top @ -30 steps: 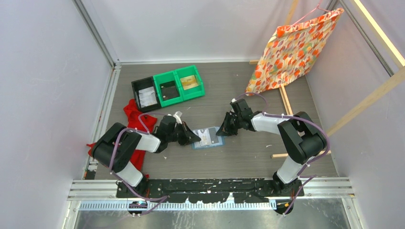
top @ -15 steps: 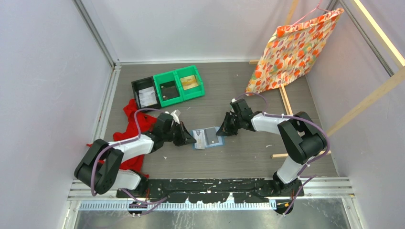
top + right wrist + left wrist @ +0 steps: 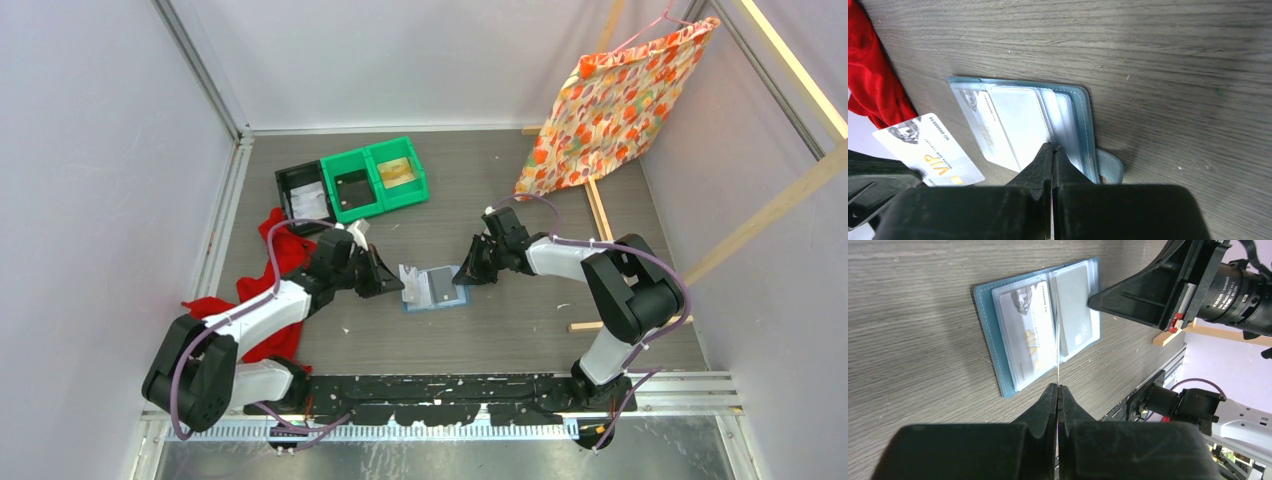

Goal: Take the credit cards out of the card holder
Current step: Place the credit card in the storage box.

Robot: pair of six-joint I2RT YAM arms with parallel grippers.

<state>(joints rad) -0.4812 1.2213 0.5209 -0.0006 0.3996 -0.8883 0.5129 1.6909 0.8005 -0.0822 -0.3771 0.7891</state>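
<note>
The left claw [image 3: 392, 283] is clamped on a pale credit card [image 3: 410, 279], its two fingers pressed together on the card's near edge; in the left wrist view the card [image 3: 1058, 347] shows edge-on as a thin line rising straight out from between the fingertips, and in the right wrist view the same card [image 3: 929, 150] faces the lens, white with a small portrait and gold lettering reading VIP, held clear of the wood. Just beyond the left claw's tips the light-blue card holder [image 3: 437, 290] lies open and flat on the grey wooden table [image 3: 500, 180], its clear sleeves upward. In the left wrist view the holder [image 3: 990, 335] carries another pale VIP card [image 3: 1029, 335] in the page to the left of the held card and a grey card [image 3: 1077, 310] in the page to its right. The right claw [image 3: 470, 277] has its fingers together and bears down on the holder's far side from the left claw; the right wrist view shows its tips [image 3: 1052, 152] meeting on the clear sleeves near the holder's outer edge, with the holder's small tab [image 3: 1110, 167] sticking out just to the right of the claw. Behind the left claw, along its arm, a red cloth [image 3: 283, 262] lies crumpled on the table, and further back stand a black bin [image 3: 290, 190] and two green bins [image 3: 372, 162]
</note>
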